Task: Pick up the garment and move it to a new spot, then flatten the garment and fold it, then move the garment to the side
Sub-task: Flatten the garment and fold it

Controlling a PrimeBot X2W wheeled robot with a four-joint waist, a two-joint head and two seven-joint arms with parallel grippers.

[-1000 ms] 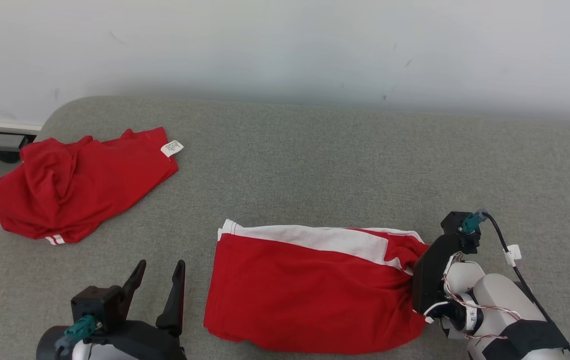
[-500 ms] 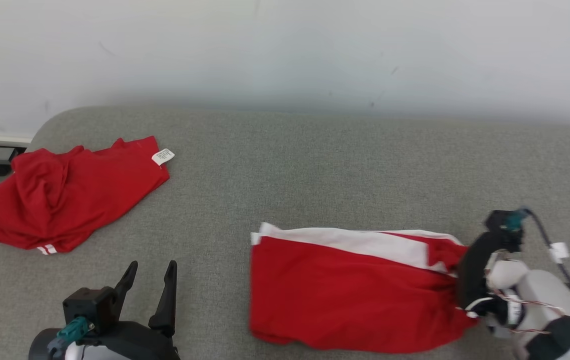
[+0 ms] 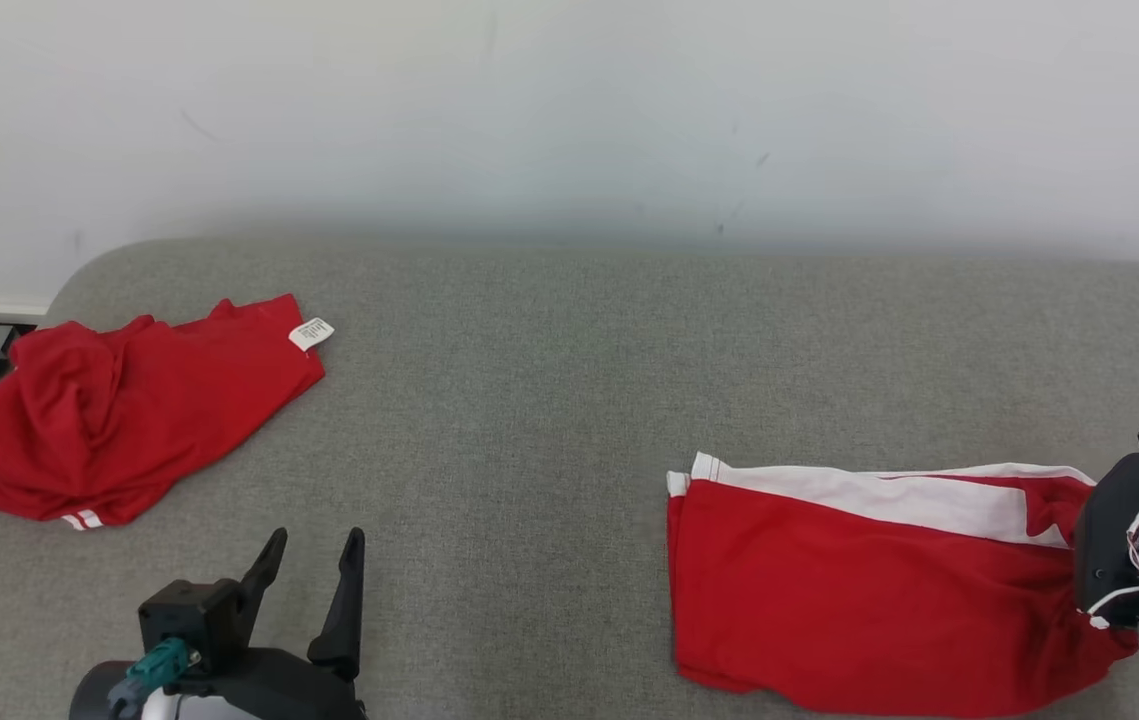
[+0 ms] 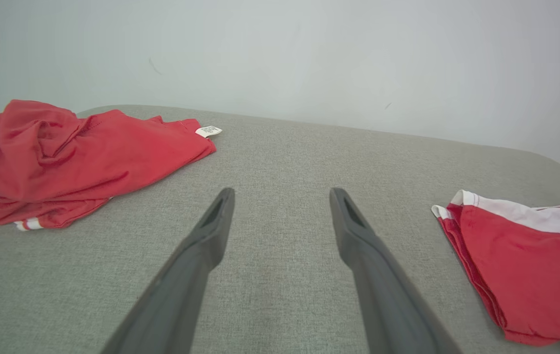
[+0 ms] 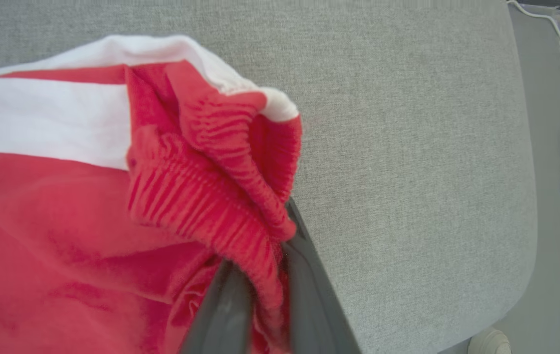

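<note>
Red fabric with a white side stripe, the folded garment (image 3: 869,600) lies flat on the grey cushion (image 3: 549,400) at the lower right of the head view, its ribbed waistband (image 5: 201,216) pinched between the right gripper's (image 5: 265,295) fingers. The left gripper (image 3: 317,545) rests at the lower left, jaws spread wide and empty, well apart from the garment. A second crumpled red garment (image 3: 129,410) lies at the cushion's left edge.
</note>
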